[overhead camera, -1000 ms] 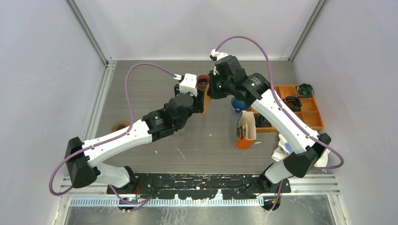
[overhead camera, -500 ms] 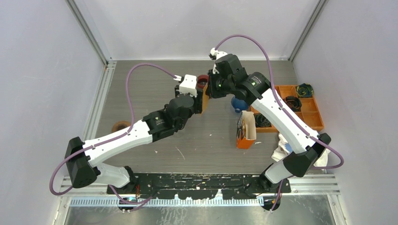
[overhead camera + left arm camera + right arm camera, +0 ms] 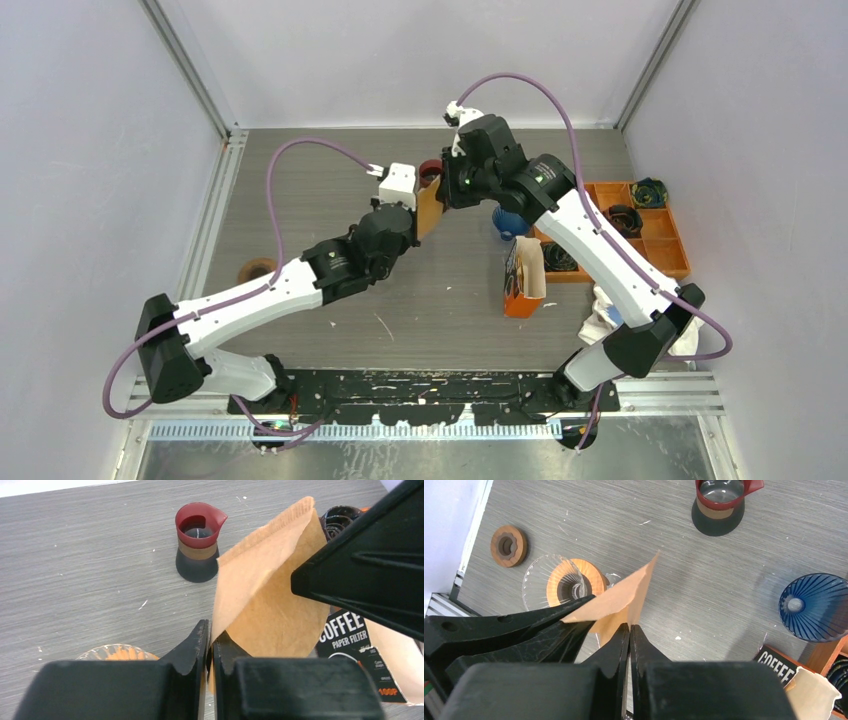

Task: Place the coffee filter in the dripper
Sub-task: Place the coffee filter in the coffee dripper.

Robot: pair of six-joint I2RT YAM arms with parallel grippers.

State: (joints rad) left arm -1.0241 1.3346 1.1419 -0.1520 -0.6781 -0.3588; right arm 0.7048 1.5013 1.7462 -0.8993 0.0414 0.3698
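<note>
The brown paper coffee filter (image 3: 270, 600) hangs in the air between both arms. My left gripper (image 3: 210, 630) is shut on its lower edge. My right gripper (image 3: 629, 626) pinches the opposite edge of the filter (image 3: 624, 600), jaws almost touching. From above, the filter (image 3: 430, 208) shows between the two wrists. A clear glass dripper with an orange-brown collar (image 3: 569, 582) stands on the table below the filter, and its rim (image 3: 117, 652) shows in the left wrist view. A blue ribbed dripper (image 3: 816, 607) stands to the right (image 3: 510, 222).
A red-rimmed dark carafe (image 3: 431, 170) stands behind the grippers. A wooden ring (image 3: 258, 268) lies at the left. An orange filter box (image 3: 522, 280) stands right of centre, beside an orange compartment tray (image 3: 665, 245) and a white cloth (image 3: 605, 310).
My left gripper has closed on the filter's edge and moved slightly down. The filter now leans between both grippers. The right arm has hardly moved.
</note>
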